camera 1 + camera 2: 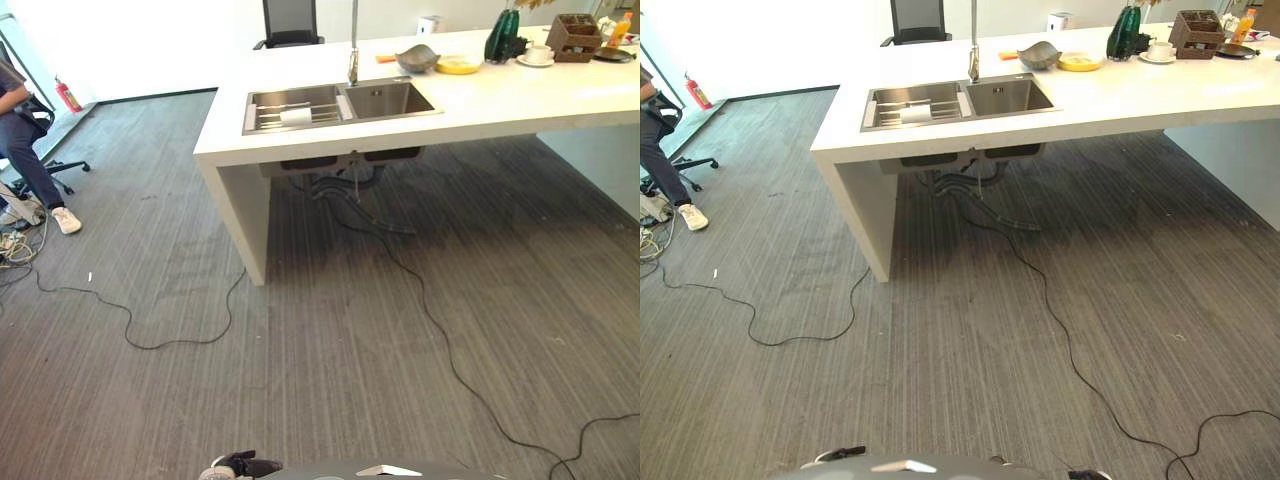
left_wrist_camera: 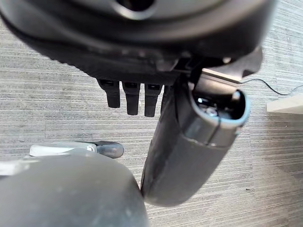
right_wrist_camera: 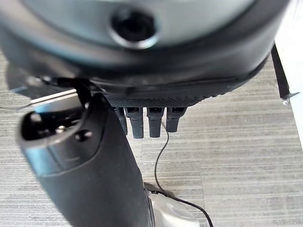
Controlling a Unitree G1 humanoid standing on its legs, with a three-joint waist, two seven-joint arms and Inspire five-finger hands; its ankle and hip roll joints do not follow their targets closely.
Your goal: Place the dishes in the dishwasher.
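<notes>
On the white counter [image 1: 520, 95] far ahead lie a grey bowl [image 1: 417, 58], a yellow dish [image 1: 459, 66] and a white cup on a saucer [image 1: 539, 54]. A white dish [image 1: 296, 116] rests on the rack in the left basin of the steel double sink [image 1: 385, 100]. My left hand [image 2: 128, 99] hangs over the grey carpet with its fingers straight and nothing in it. My right hand [image 3: 149, 123] hangs the same way, empty, above the carpet. Both hands are well short of the counter.
A person [image 1: 20, 130] sits on a chair at the far left, beside a red fire extinguisher [image 1: 68, 96]. A black office chair [image 1: 290, 25] stands behind the counter. A green bottle [image 1: 503, 36] and a wooden box [image 1: 573, 38] share the counter. Black cables [image 1: 420, 300] cross the carpet.
</notes>
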